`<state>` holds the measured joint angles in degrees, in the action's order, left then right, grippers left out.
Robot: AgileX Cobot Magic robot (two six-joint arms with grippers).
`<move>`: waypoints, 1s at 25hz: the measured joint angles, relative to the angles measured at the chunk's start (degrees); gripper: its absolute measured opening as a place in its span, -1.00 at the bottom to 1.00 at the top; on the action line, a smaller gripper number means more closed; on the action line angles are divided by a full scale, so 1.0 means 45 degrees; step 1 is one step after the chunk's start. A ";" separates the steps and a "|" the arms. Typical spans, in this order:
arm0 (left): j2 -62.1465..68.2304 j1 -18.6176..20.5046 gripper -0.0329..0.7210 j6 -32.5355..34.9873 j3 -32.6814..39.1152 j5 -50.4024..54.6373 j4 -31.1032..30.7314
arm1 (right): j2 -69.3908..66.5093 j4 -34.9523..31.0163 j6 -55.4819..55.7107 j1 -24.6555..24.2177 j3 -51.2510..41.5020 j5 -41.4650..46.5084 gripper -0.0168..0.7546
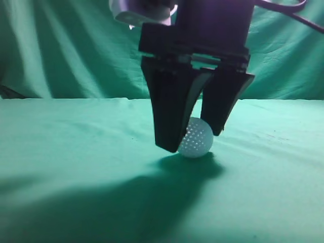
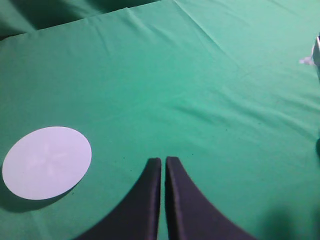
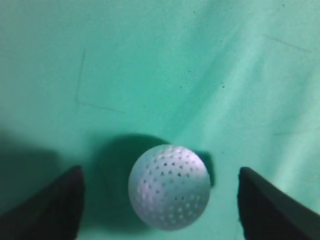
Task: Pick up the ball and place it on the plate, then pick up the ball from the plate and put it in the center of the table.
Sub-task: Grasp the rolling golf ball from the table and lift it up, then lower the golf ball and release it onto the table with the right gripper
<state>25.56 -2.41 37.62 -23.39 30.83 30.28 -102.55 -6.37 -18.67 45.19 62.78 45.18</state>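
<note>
The white dimpled ball (image 1: pixel 196 138) rests on the green cloth table (image 1: pixel 76 152). In the right wrist view the ball (image 3: pixel 169 186) lies between the two spread fingers of my right gripper (image 3: pixel 160 195), with a gap on each side, so that gripper is open. In the exterior view the right gripper (image 1: pixel 192 139) hangs over the ball, fingers down around it. The round white plate (image 2: pixel 47 161) lies flat and empty at the left in the left wrist view. My left gripper (image 2: pixel 163 161) is shut and empty above bare cloth, to the right of the plate.
A draped green curtain (image 1: pixel 61 50) hangs behind the table's far edge. A pale object (image 2: pixel 315 54) shows at the right edge of the left wrist view.
</note>
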 joint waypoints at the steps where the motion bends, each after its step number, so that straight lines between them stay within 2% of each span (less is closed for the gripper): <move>1: 0.0000 0.0000 -0.91 0.0000 0.0009 0.0000 0.0000 | -0.0093 0.0044 0.0061 0.0000 0.0000 -0.0056 0.52; 2: 0.0000 0.0000 -0.91 0.0000 0.0009 0.0000 0.0000 | -0.0175 0.0054 0.0081 0.0000 0.0000 -0.0115 0.54; 5: 0.0000 0.0000 -0.91 0.0000 0.0009 0.0000 0.0000 | -0.0356 0.0054 0.0111 0.0000 0.0019 -0.0213 0.26; 8: 0.0000 0.0000 -0.91 0.0000 0.0009 0.0000 -0.0022 | -0.0421 0.0065 0.0191 0.0000 0.0048 -0.0213 -0.11; 13: 0.0000 0.0000 -0.91 0.0000 0.0009 -0.0027 -0.0022 | -0.0452 0.0065 0.0211 0.0000 0.1077 0.0655 -0.10; 17: 0.0000 0.0000 -0.91 0.0000 0.0009 -0.0027 0.0021 | -0.0452 0.0065 0.0211 0.0000 0.3111 0.1204 -0.10; 22: 0.0000 0.0000 -0.91 0.0000 0.0009 -0.0032 0.0219 | -0.0721 0.0065 0.0211 0.0000 0.5280 0.0857 -0.10; 25: 0.0000 0.0000 -0.91 0.0000 0.0009 -0.0077 0.0334 | -0.2173 -0.0038 0.0211 0.0000 0.7295 0.0798 -0.10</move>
<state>25.56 -2.41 37.62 -23.35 30.48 31.78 -112.34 -6.54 -17.72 45.19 95.60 48.77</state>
